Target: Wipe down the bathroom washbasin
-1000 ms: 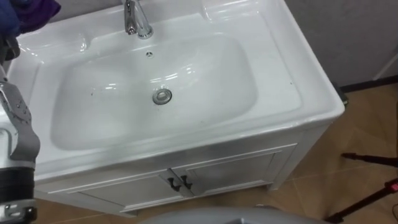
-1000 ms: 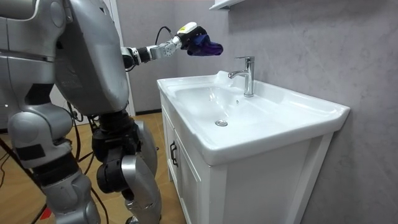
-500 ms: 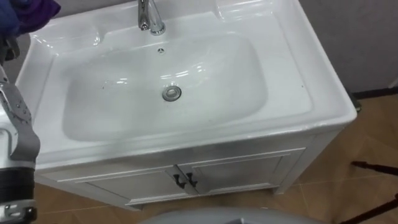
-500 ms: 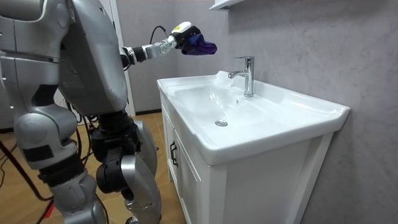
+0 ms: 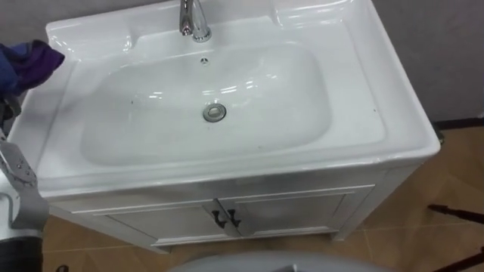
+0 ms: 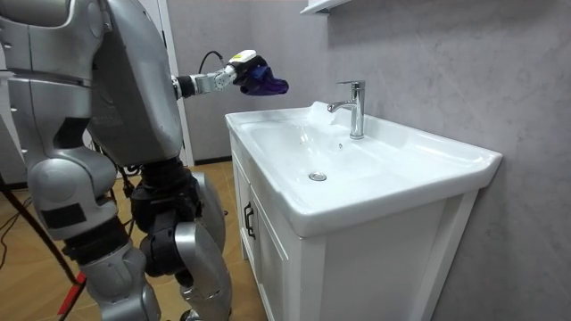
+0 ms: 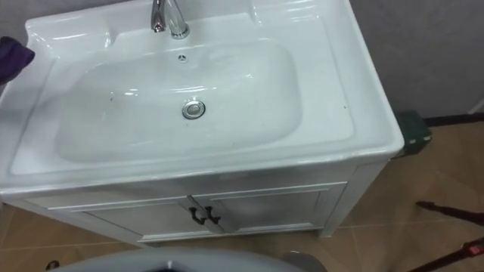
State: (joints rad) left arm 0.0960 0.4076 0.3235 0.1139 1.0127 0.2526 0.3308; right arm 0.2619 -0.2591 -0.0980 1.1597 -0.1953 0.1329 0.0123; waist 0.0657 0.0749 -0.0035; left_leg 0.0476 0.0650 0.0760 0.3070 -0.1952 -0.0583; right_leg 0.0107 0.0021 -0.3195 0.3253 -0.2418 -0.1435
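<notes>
A white basin (image 5: 227, 162) sits on a white cabinet right before me, with a chrome tap (image 5: 193, 19) at its back and a metal drain (image 5: 215, 112) in the middle of the bowl. My left hand (image 6: 237, 68) is shut on a bunched purple-blue cloth (image 5: 26, 64). It holds the cloth in the air above the basin's left rim, apart from the surface. The cloth (image 7: 11, 57) covers the hand in the eye views. In the room view I stand upright at the cabinet's front, left arm stretched forward.
Two cabinet doors with dark handles (image 5: 227, 219) are below the basin. A grey wall stands behind and to the right. Wooden floor to the right carries dark stand legs (image 5: 454, 213) and a small dark object (image 7: 412, 128). A white shelf (image 6: 321, 5) hangs above the tap.
My left hand has come down and drawn back towards me with the cloth, now lower over the basin's left rim. The head camera has shifted, so the basin sits more centred.
</notes>
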